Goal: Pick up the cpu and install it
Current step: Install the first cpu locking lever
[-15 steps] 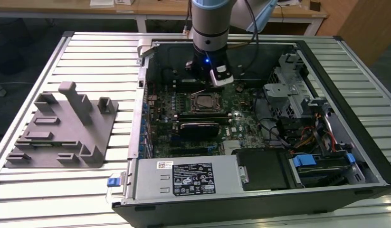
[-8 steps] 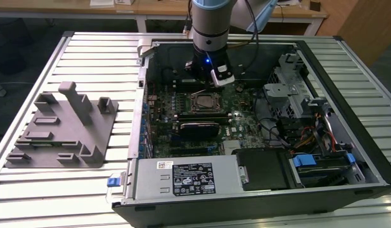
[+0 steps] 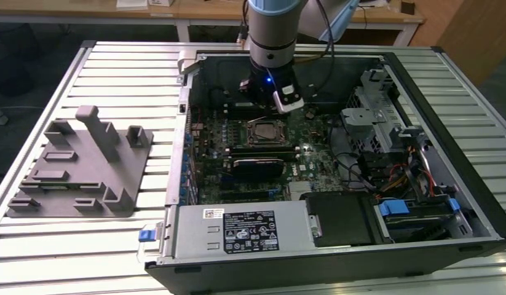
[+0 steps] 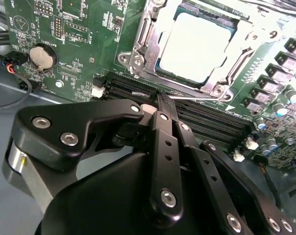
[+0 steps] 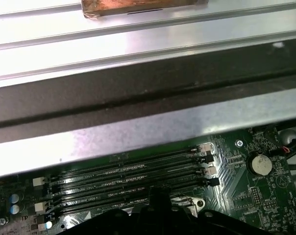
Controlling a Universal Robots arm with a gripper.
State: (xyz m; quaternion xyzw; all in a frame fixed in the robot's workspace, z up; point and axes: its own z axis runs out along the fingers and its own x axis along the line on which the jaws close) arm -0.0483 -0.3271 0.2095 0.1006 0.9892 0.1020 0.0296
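The cpu point(image 4: 197, 46), a pale silvery square, lies flat inside the metal-framed socket point(image 4: 138, 54) on the green motherboard. In the exterior view it sits in the socket point(image 3: 264, 132) at the middle of the open computer case. My gripper point(image 4: 160, 100) hovers over the black memory slots point(image 4: 197, 117) just beside the socket, its black fingers closed together with nothing between them. In the exterior view the gripper point(image 3: 264, 112) hangs just behind the socket. Its tip point(image 5: 155, 196) also shows over the memory slots point(image 5: 133, 176) in the first wrist view.
The case wall point(image 3: 187, 123) stands on the exterior view's left, with a grey moulded tray point(image 3: 80, 166) on the slatted table beyond it. A power supply point(image 3: 236, 230) fills the case's front, and drive cages and cables point(image 3: 384, 129) stand on the right. A coin battery point(image 4: 42, 56) sits near the slots.
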